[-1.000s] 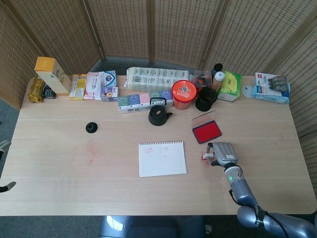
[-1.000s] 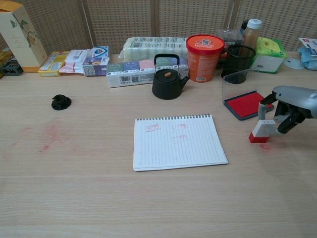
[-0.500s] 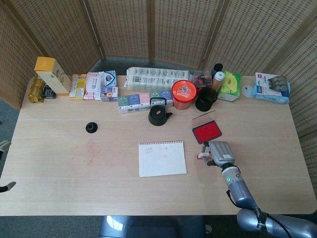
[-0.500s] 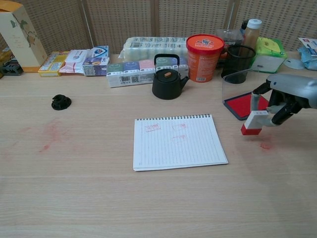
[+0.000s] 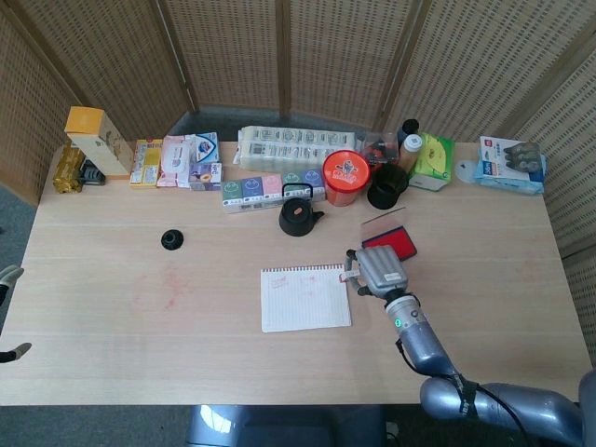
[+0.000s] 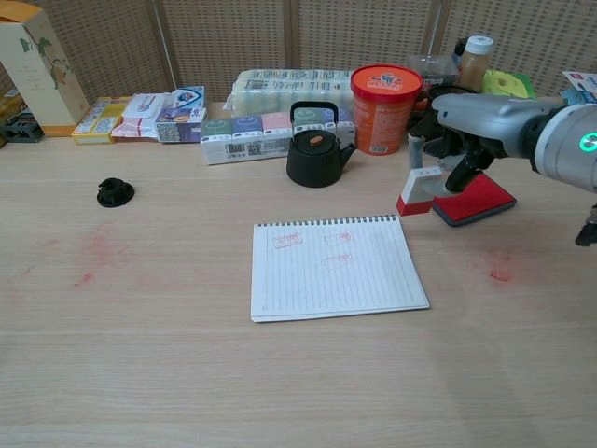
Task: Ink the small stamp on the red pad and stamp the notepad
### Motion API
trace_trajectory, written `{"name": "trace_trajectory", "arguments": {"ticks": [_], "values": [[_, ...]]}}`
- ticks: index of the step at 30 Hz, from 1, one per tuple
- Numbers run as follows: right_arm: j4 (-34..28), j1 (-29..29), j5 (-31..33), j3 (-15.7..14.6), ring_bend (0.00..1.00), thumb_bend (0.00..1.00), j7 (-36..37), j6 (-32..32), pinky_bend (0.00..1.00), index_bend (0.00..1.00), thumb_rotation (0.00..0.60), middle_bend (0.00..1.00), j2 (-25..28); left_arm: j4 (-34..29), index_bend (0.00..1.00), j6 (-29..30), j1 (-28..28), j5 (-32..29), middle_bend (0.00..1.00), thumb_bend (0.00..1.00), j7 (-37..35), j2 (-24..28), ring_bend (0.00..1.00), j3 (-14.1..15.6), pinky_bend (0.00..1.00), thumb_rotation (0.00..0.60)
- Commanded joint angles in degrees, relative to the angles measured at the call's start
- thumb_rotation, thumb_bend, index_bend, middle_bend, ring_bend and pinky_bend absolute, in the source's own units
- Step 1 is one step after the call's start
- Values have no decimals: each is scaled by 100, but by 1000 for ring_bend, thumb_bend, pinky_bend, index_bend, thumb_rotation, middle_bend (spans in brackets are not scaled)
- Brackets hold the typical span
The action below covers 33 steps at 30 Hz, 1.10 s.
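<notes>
right hand (image 6: pixel 466 140) pinches small stamp (image 6: pixel 419 189) | apparently above table, beside notepad (image 6: pixel 333 266)

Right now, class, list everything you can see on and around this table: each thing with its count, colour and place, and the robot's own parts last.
notepad: one, white, table centre, faint red stamp marks on it
small stamp: one, white with red base, held above the notepad's right corner
red pad: one, open, right of the notepad
kettle: one, black, behind the notepad
tub: one, orange with red lid, back row
pen cup: one, black mesh, beside the tub
black knob: one, left side
tissue packs and boxes: several, mixed colours, along the back edge
red smudges: on the bare table left and right
right robot hand: one, grey, pinching the stamp
left robot hand: only an edge visible, far left in head view
</notes>
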Motion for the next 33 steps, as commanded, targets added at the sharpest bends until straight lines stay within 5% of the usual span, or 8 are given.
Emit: {"name": "trace_trajectory", "arguments": {"ticks": [1, 33], "values": [[373, 199, 216, 43, 1000, 574, -140, -140, 1000, 646, 600, 993, -105, 6, 0, -16, -6, -14, 0, 0, -11, 0, 0, -2, 101, 600], [2935, 291, 817, 146, 1000, 577, 709, -835, 1000, 651, 600, 994, -653, -25, 0, -151, -58, -157, 0, 0, 50, -15, 0, -25, 101, 600]]}}
